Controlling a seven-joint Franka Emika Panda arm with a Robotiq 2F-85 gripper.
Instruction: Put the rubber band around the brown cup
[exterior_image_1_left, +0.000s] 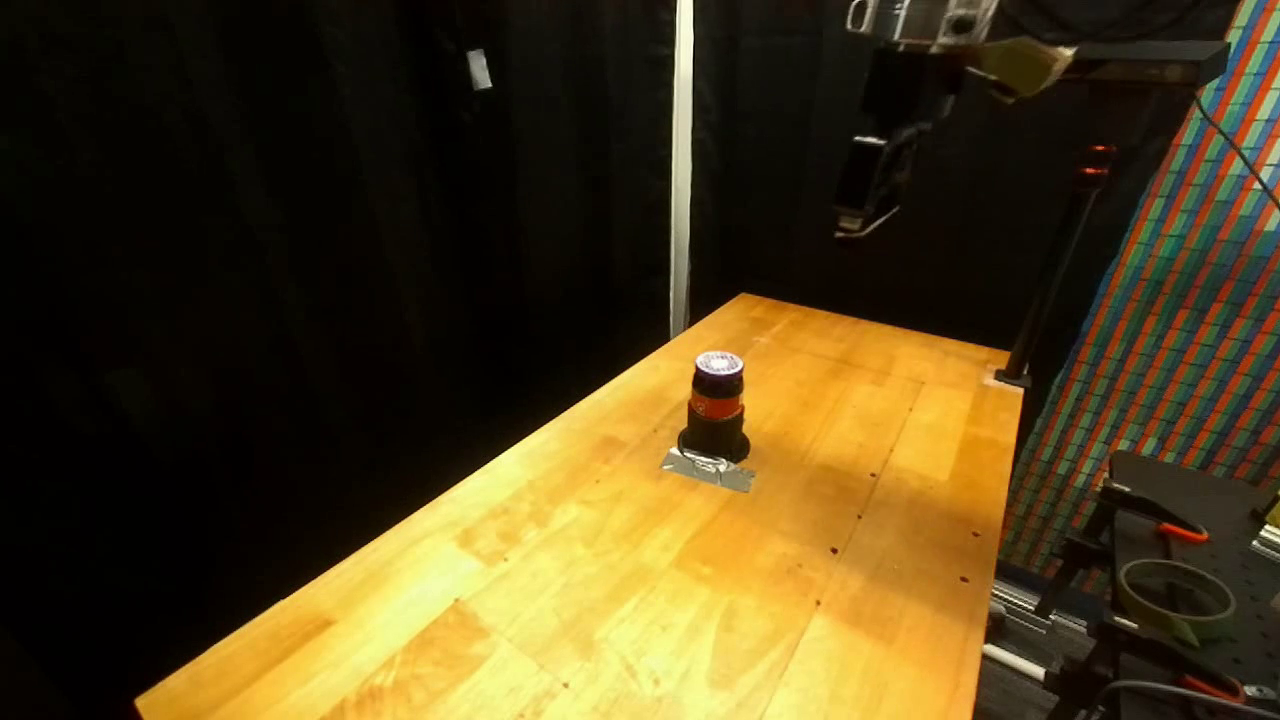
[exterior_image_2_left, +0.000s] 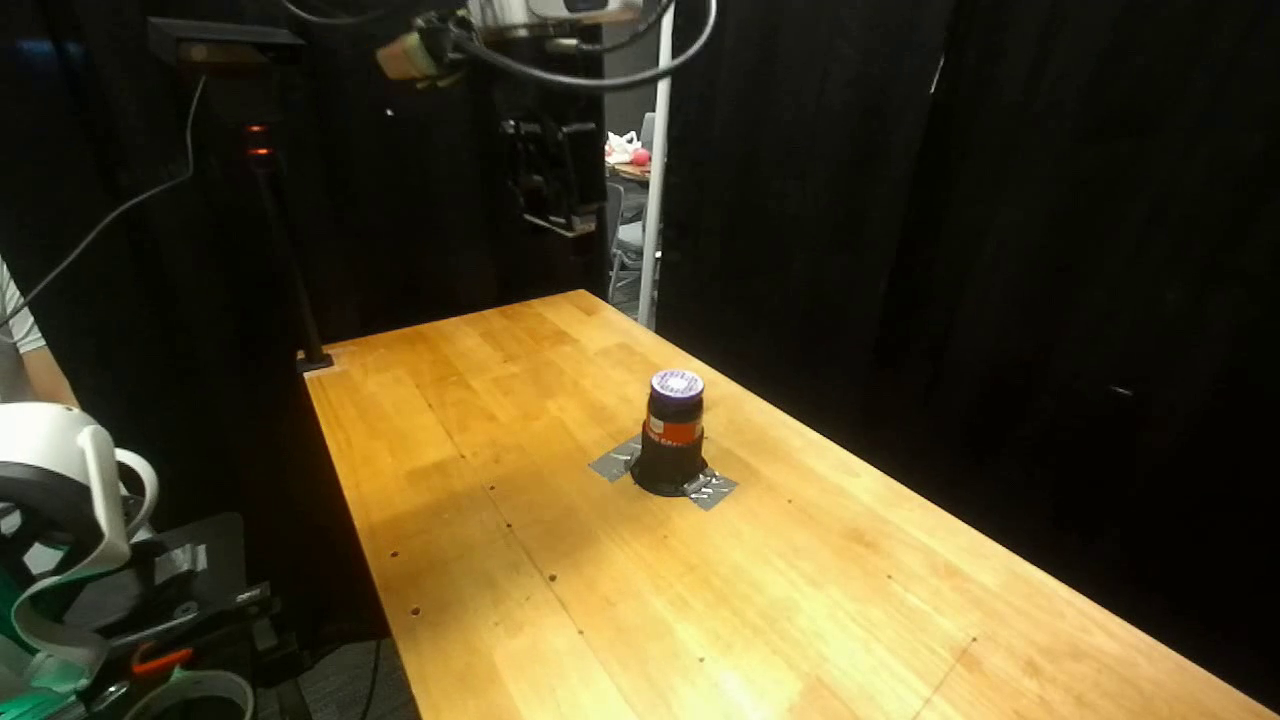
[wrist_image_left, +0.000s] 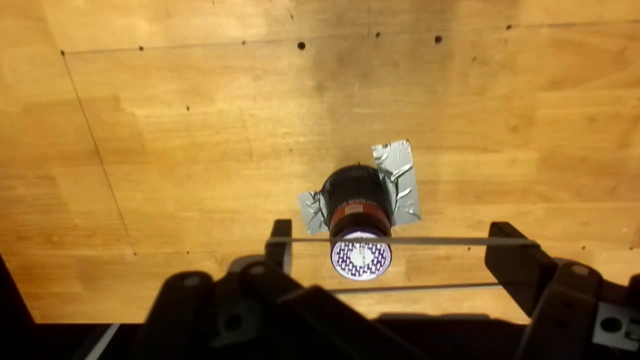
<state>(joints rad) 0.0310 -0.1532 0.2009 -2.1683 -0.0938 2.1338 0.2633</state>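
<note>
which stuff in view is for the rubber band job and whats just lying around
For the job:
gripper, open
rubber band, stretched across it
jar, upright, apparently the cup meant
black base, taped down

Just lying about:
tape roll, off to the side
chair, in the background

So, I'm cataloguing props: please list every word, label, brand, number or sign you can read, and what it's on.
Nothing reads clearly.
Orange label on the jar: lettering, too blurred to read.
Patterned lid: marks at its centre, too small to read.
Pale plate by the open jaws: dark marks, cut off, unreadable.
</note>
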